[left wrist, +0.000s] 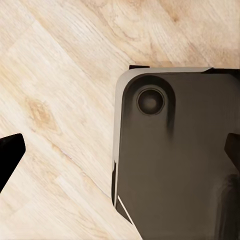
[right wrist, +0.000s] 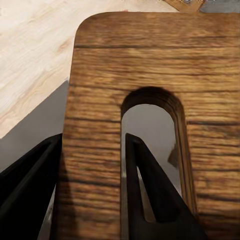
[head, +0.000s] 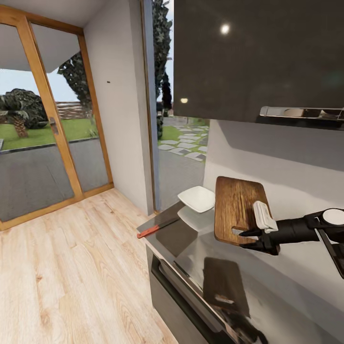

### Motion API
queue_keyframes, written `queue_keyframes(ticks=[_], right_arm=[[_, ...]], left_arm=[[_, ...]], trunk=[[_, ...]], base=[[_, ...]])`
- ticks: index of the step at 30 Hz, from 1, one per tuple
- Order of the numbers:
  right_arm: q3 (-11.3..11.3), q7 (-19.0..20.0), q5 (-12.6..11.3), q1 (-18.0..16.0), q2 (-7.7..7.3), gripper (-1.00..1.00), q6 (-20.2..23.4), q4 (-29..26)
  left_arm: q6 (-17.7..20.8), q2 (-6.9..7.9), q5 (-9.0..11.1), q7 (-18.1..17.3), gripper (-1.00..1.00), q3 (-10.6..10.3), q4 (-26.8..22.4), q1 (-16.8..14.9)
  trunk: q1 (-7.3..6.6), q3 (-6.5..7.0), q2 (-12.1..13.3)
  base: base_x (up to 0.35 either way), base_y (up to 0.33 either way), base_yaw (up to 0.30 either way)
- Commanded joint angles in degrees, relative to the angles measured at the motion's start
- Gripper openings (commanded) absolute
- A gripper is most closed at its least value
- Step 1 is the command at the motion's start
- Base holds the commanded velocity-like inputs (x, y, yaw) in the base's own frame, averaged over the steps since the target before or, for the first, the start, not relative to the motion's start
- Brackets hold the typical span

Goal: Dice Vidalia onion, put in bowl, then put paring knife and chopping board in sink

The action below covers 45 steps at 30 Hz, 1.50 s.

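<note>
The rectangular brown wooden chopping board [head: 235, 206], grain showing and corners rounded, is lifted off the glossy grey table [head: 267, 282], tilted up near the pale backsplash. The right gripper [head: 248, 240] is clamped on its handle end: in the right wrist view one dark finger [right wrist: 150, 190] passes through the slot-shaped hole while the other [right wrist: 30, 175] lies against the board's outer edge. Just beside the board's far end, the shallow white squarish bowl [head: 196, 198] sits on the table near its end. The slim paring knife [head: 156, 228], red handle and dark grey blade, lies at the table's edge with its handle overhanging the light wood floor [head: 71, 267].

The left gripper [left wrist: 120, 150] has its fingers spread wide with nothing between them, over the floor and a dark rounded part, apparently the robot's own base [left wrist: 175, 160].

Judging by the raised board, the step in hand is carrying it to the bowl. The next move calls for a firm hold while moving the board closer to the bowl and over it.
</note>
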Motion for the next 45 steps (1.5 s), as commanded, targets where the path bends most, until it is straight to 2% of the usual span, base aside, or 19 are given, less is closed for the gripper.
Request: queue_keyframes(ticks=[1, 3, 5, 8, 15, 19, 24, 34, 39, 43, 45], right_arm=[[0.53, 0.32, -0.08, -0.05, 0.00, -1.00, 0.52, -0.19], [1.82, 0.32, -1.21, -0.05, 0.00, -1.00, 0.32, -0.30], [4.28, 0.32, -2.78, -0.05, 0.07, -1.00, -0.42, -0.32], [7.11, 0.32, -3.39, -0.05, 0.28, -1.00, -2.16, 0.10], [8.53, -0.84, -3.22, -0.05, 0.43, -1.00, -5.34, 2.27], [8.60, -1.24, -3.15, -0.05, 0.45, -1.00, -6.35, 3.92], [8.53, -1.10, -2.45, -0.05, 0.36, -1.00, -10.13, 6.12], [5.51, -0.75, -2.72, -0.05, 3.28, -1.00, -9.95, 4.86], [3.89, 0.14, -2.78, -0.05, 3.10, -1.00, -9.95, 4.74], [2.70, 0.32, -3.44, -0.05, 1.81, -1.00, -9.95, 3.44], [3.09, 0.32, -4.07, -0.05, 1.17, -1.00, -9.99, 2.78]], left_arm=[[-0.31, 0.02, 0.09, -0.01, 1.00, 0.14, 0.11, -0.05], [-0.32, 0.02, 0.05, -0.01, 1.00, 0.14, 0.11, -0.07], [-0.33, 0.05, 0.03, -0.01, 1.00, 0.14, 0.11, -0.08], [-0.33, 0.06, 0.02, -0.01, 1.00, 0.14, 0.11, -0.07], [-0.33, 0.08, 0.04, -0.01, 1.00, 0.20, 0.03, -0.08], [-0.33, 0.09, 0.02, -0.01, 1.00, 0.16, 0.02, -0.08], [-0.33, 0.01, 0.02, -0.01, 1.00, 0.14, 0.02, -0.08], [-0.38, 0.14, 0.10, -0.01, 1.00, 0.23, -0.07, -0.06], [-0.37, 0.10, 0.10, -0.01, 1.00, 0.23, -0.07, -0.06], [-0.34, 0.09, 0.10, -0.01, 1.00, 0.23, -0.07, -0.08], [-0.35, 0.09, 0.10, -0.01, 1.00, 0.23, -0.07, -0.08]], trunk=[[0.01, -0.06, -0.05], [0.01, -0.06, -0.05], [0.01, -0.06, -0.05], [0.01, -0.06, -0.05], [0.01, -0.06, -0.05], [0.01, -0.06, -0.05], [0.01, -0.06, -0.05], [0.01, -0.06, -0.05], [0.01, -0.06, -0.05], [0.01, -0.06, -0.05], [0.01, -0.06, -0.05]], base=[[0.000, 0.000, 0.000], [0.000, 0.000, 0.000], [0.000, 0.000, 0.000], [0.000, 0.000, 0.000], [0.000, 0.000, 0.000], [0.000, 0.000, 0.000], [0.000, 0.000, 0.000], [0.000, 0.000, 0.000], [0.000, 0.000, 0.000], [0.000, 0.000, 0.000], [0.000, 0.000, 0.000]])
